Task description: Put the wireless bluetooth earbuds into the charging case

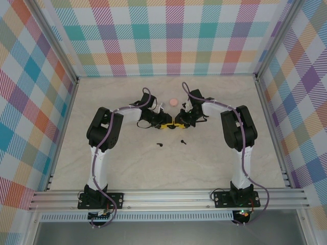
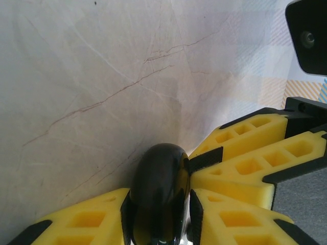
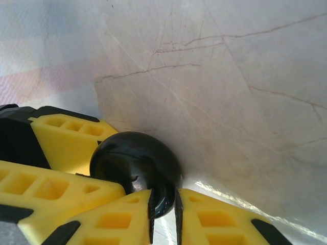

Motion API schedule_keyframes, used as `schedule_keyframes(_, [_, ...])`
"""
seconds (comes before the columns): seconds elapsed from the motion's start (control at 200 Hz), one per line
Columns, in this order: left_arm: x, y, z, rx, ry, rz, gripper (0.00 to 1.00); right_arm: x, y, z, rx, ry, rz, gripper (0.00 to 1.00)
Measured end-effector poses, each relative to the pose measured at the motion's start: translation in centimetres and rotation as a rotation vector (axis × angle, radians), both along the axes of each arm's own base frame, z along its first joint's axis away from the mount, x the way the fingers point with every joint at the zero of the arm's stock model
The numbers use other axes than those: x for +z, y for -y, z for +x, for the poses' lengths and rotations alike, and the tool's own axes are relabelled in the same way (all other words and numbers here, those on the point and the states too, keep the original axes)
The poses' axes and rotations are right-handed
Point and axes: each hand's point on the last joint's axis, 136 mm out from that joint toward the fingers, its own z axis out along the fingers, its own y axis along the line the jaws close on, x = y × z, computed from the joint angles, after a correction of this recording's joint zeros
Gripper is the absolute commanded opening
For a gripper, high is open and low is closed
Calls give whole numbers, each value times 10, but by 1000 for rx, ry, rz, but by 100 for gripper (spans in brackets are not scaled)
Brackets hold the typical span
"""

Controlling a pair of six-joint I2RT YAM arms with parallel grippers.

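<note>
- Where the two arms meet, mid-table and a little toward the back, room is tight: both sets of jaws crowd one spot, tip to tip.
- Table (image 1: 127, 168) edges: plaid walls (image 1: 168, 35) stand on the left, back and right; a metal rail (image 1: 168, 196) runs along the near edge and carries both arm bases.
- Open room: broad bare marble lies outside each elbow out to the side walls, a bare strip lies behind the pink case (image 1: 173, 102) up to the back wall, and a wide bare band lies between the earbuds and the rail.
- Left arm (image 1: 104, 127): rises from its base, elbow bent, forearm reaching inward to the right, wrist low.
- Right arm (image 1: 237, 125): mirrors it, forearm reaching inward to the left.
- Left jaws: clamped across the black case (image 2: 158, 189), pads touching both of its sides; the case stands on edge.
- Right jaws: nearly closed, pinching a thin rim of the same black case (image 3: 135, 163).
- Count, cases: two, one black in the jaws and one pink lying flat just behind them.
- Count, black earbuds: two, a left black earbud (image 1: 160, 144) and a right black earbud (image 1: 182, 141), loose on the table just in front of the jaws, apart from each other and outside any case.
</note>
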Motion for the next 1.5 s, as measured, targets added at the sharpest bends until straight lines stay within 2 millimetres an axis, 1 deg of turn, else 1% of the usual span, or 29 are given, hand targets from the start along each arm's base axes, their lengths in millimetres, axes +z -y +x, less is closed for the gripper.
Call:
schedule_keyframes(0.17, [-1,1,-3,-1,-15,-8,27,0,-1,1,-1,2,3,22])
schedule_keyframes(0.255, [0,1,-2,4,-21,-12,23,-1,0,1,-4,0,1,24])
schedule_keyframes(0.33, [1,1,-2,6,-20,-11,21,-2,2,1,-7,1,-5,30])
schedule_keyframes(0.41, [1,0,-2,8,-18,-8,21,-4,6,0,-10,9,-20,42])
schedule_keyframes(0.475, [2,0,-2,9,-15,-7,19,-6,10,-2,-8,24,-40,47])
schedule_keyframes(0.56, [3,0,-2,8,-13,-4,19,-2,16,-3,-3,58,-60,53])
schedule_keyframes(0.645, [9,-1,-2,3,4,-7,19,6,22,-7,17,119,-82,58])
schedule_keyframes(0.72, [20,-2,-1,-2,29,-12,19,21,28,-7,34,201,-97,61])
schedule_keyframes(0.78, [33,-5,0,-4,61,-17,19,35,32,-7,53,277,-103,61])
schedule_keyframes(0.87, [61,-7,2,-13,135,-35,19,59,36,-4,74,395,-103,61])
schedule_keyframes(0.96, [93,-9,1,-24,227,-54,19,80,37,0,90,473,-85,61])
schedule_keyframes(1.03, [114,-12,-1,-33,294,-64,18,90,37,0,103,499,-60,61])
schedule_keyframes(1.13, [137,-16,-6,-47,386,-75,16,100,32,-4,131,513,-10,61])
schedule_keyframes(1.215, [150,-19,-10,-59,470,-85,15,111,28,-8,148,523,32,61])
schedule_keyframes(1.29, [156,-21,-15,-73,545,-99,17,127,24,-13,163,552,69,61])
schedule_keyframes(1.36, [161,-23,-22,-91,610,-114,18,149,22,-17,177,604,105,61])
schedule_keyframes(1.5, [174,-23,-27,-140,705,-132,17,198,20,-29,218,744,170,61])
